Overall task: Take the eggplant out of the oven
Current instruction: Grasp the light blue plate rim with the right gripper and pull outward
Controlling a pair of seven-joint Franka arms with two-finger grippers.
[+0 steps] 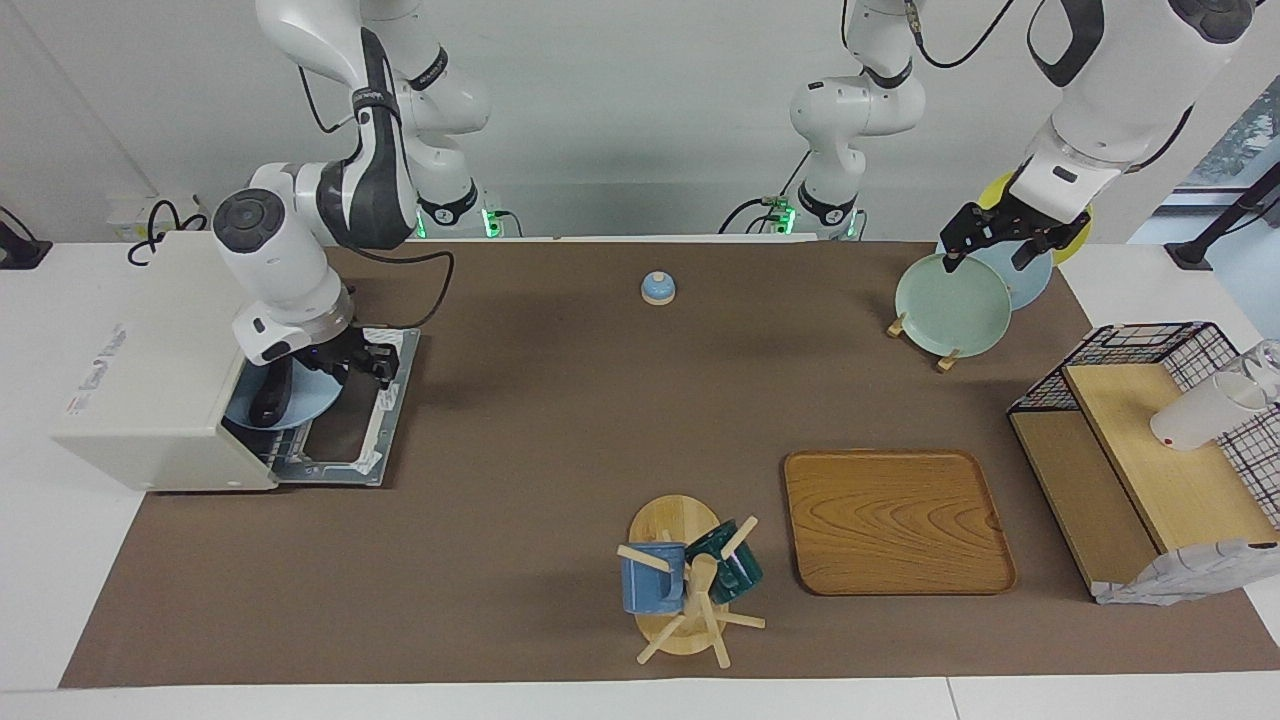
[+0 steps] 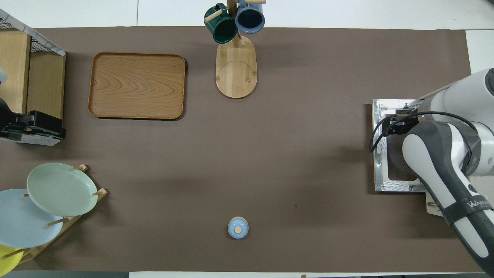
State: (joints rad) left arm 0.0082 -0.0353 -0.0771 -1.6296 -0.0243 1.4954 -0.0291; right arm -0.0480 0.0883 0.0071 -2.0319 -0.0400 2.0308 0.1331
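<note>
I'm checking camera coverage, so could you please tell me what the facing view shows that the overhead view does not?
Only the facing view shows the oven's cream body, a light blue plate in its mouth with the eggplant on it, and the right gripper over that plate. Only the overhead view looks straight into the two mugs. Both show the open oven door, wooden tray, plate rack, and left gripper waiting.

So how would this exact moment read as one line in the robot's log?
oven: door down | eggplant: on blue plate at oven mouth | right gripper: over the plate | left gripper: waiting beside the shelf
</note>
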